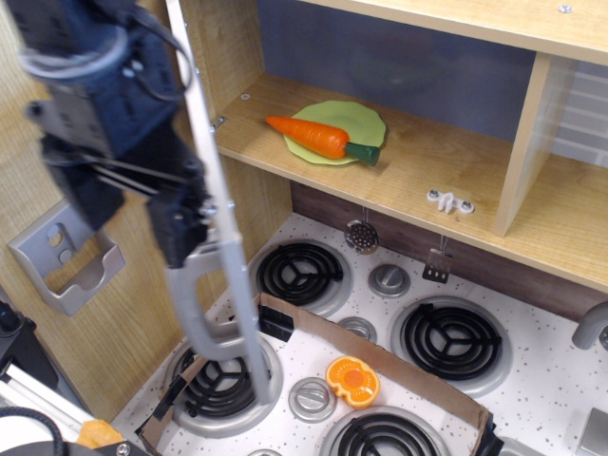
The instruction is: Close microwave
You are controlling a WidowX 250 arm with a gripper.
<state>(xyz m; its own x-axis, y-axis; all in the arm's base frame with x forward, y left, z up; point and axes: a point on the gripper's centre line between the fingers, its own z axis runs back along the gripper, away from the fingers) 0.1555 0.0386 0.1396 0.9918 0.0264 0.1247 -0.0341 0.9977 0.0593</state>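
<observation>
The microwave's grey door (202, 133) stands open, seen edge-on, swung out from the wooden compartment at the left. Its curved silver handle (190, 318) sticks out to the left at the lower part. My dark gripper (180, 228) is pressed against the outer left face of the door, just above the handle. It is blurred, so I cannot tell how its jaws stand. Inside the compartment an orange carrot (318, 138) lies on a green plate (359, 118). The clock display and buttons are out of view.
A small grey wall bracket (66, 261) hangs on the left wooden panel behind my arm. Below is a toy stove with black burners (299, 271), a cardboard strip (380, 356) and an orange toy (352, 380). A white clip (449, 201) lies on the shelf.
</observation>
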